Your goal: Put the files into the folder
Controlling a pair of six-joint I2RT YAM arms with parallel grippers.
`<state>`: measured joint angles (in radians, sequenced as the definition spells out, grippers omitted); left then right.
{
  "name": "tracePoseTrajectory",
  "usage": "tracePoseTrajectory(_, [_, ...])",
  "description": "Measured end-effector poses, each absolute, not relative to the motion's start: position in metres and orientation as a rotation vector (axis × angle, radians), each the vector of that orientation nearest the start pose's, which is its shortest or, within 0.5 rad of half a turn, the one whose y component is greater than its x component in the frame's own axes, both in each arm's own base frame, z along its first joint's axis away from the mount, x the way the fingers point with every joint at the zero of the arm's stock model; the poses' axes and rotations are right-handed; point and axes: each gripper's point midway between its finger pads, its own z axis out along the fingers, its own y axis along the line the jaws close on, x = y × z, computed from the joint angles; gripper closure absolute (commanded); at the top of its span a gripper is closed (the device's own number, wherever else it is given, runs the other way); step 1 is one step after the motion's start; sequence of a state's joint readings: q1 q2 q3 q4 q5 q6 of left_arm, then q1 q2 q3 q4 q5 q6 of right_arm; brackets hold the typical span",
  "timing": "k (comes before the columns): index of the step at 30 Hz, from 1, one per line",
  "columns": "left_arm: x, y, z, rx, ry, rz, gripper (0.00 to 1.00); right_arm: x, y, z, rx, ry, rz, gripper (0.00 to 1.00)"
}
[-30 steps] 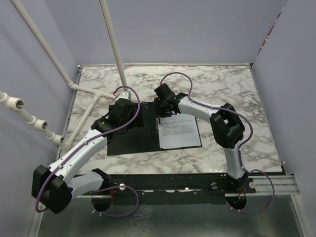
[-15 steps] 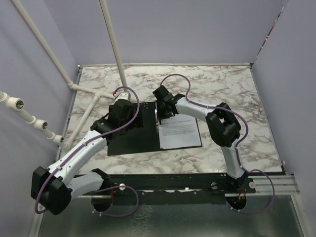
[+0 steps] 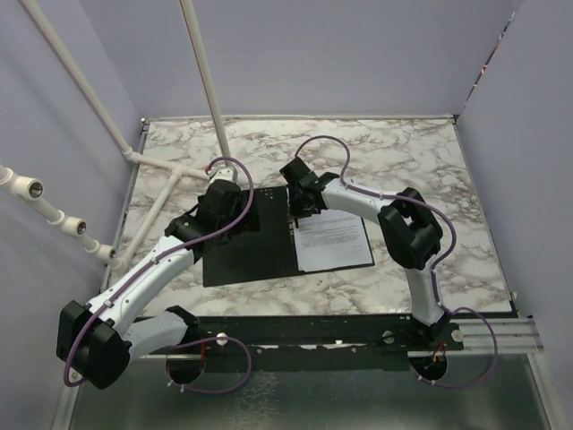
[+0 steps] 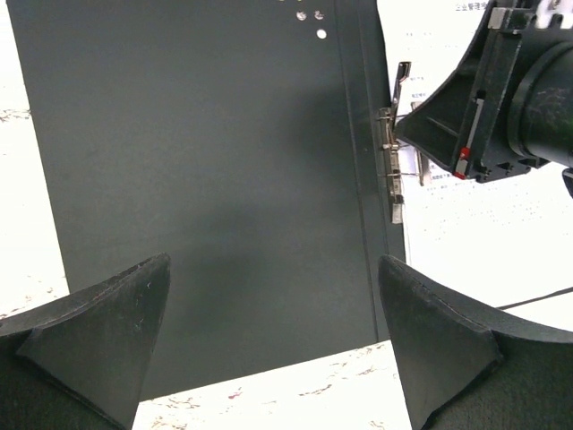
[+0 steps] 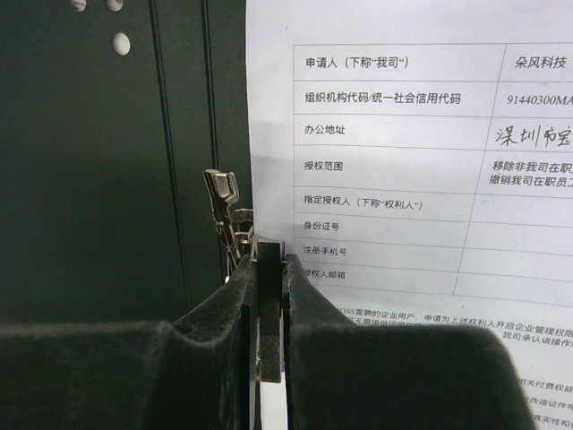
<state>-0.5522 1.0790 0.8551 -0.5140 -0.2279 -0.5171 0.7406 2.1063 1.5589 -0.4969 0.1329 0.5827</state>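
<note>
The folder (image 3: 251, 249) lies open on the marble table, black inside up, and shows in the left wrist view as a wide dark panel (image 4: 206, 161). The files (image 3: 333, 240), white printed sheets, lie on its right half (image 5: 403, 134). A silver metal clip (image 5: 224, 202) runs along the spine beside the sheets' left edge. My right gripper (image 5: 269, 260) is shut on the clip's flat lever (image 5: 269, 305), at the spine (image 3: 302, 204). Over the folder's left half my left gripper (image 4: 273, 269) hangs open, nothing between its fingers (image 3: 228, 219).
White pipes (image 3: 161, 202) cross the table's back left corner, just behind the left arm. Lilac walls close in the table on three sides. The right arm's elbow (image 3: 410, 235) stands over the table right of the files.
My right gripper has closed onto the clip's lever. The folder and the files have shifted a little to the right. The left gripper has stayed open over the left half.
</note>
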Motion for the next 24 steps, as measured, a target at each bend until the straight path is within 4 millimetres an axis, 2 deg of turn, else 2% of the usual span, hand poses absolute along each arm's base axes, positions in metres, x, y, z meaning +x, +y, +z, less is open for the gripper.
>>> tracePoseTrajectory(5, [0.271,-0.151,0.147,-0.055,2.338,-0.309,0.01,0.358,0.316,0.031,-0.161,2.624,0.235,1.0])
tracePoseTrajectory(10, [0.266,-0.157,0.128,-0.041,2.396,-0.329,0.01,0.347,0.3,0.032,-0.201,2.626,0.184,0.99])
tracePoseTrajectory(17, [0.26,-0.169,0.111,-0.047,2.443,-0.37,0.01,0.34,0.287,0.033,-0.249,2.621,0.14,0.99])
tracePoseTrajectory(24, [0.257,-0.194,0.094,-0.018,2.477,-0.406,0.01,0.336,0.281,0.037,-0.251,2.613,0.134,0.83])
